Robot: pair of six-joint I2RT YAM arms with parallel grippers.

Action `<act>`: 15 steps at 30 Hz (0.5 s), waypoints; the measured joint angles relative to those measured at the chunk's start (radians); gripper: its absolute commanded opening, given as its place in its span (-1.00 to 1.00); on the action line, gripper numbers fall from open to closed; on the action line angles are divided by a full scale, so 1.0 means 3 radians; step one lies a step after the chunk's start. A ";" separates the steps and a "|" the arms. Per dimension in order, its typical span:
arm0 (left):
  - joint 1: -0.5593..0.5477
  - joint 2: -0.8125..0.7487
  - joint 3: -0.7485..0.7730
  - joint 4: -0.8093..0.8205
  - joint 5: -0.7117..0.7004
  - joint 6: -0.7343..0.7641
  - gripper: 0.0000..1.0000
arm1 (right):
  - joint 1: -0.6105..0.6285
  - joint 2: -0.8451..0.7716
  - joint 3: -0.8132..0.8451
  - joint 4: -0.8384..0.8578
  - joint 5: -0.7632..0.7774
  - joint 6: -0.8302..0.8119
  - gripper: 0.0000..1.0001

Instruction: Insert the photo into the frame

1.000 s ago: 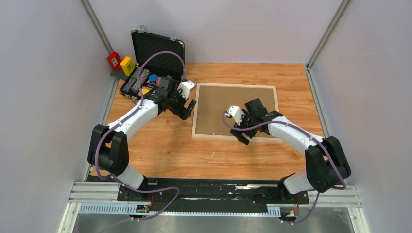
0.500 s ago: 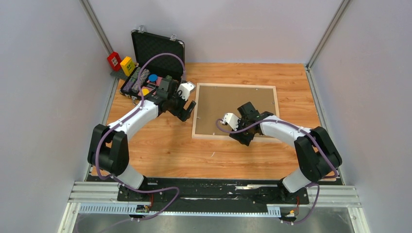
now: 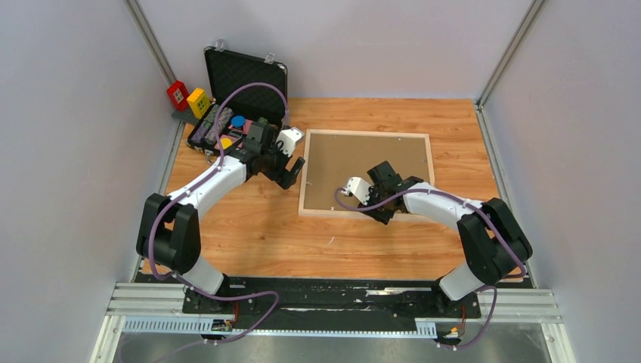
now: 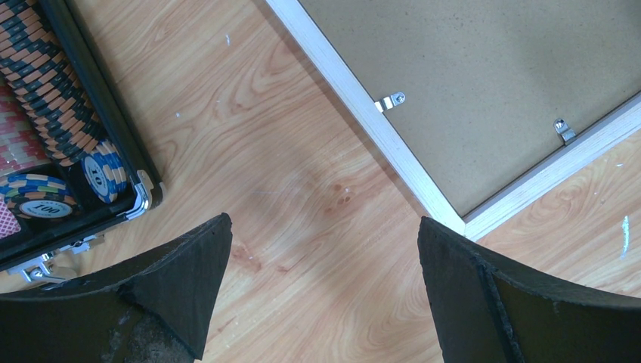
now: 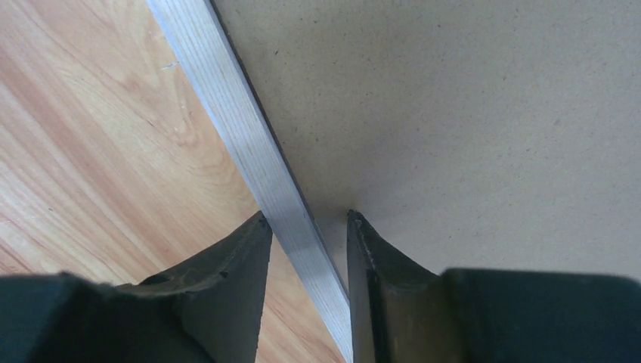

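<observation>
**Right arm straddles face-down frame; photo out of sight**

The frame lies back-up on the table, just toward 1 o'clock from the table's middle. Its brown backing board is seated in it and small metal clips are turned over the board's edge. The right gripper sits astride the pale rail at the frame's 6 o'clock side, one finger outside on the tabletop side and one inside over the board. Its jaws are half-narrowed, with a sliver of gap on the board side, so they are not clenched on the rail. That placement suits pinching the rail, probably to lift or steady the frame.

The left gripper hangs over bare wood off the frame's 8 o'clock corner with its jaws fully released and nothing between them. It looks placed to brace that corner or work the clips. The open black case of poker chips stands at the table's 10 o'clock. The photo shows in no view, and whether it lies under the board cannot be told.
</observation>
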 measured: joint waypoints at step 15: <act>0.0000 -0.0017 -0.0058 0.0078 -0.0056 0.0072 1.00 | 0.0065 -0.0078 -0.0042 -0.0010 -0.0086 -0.0052 -1.00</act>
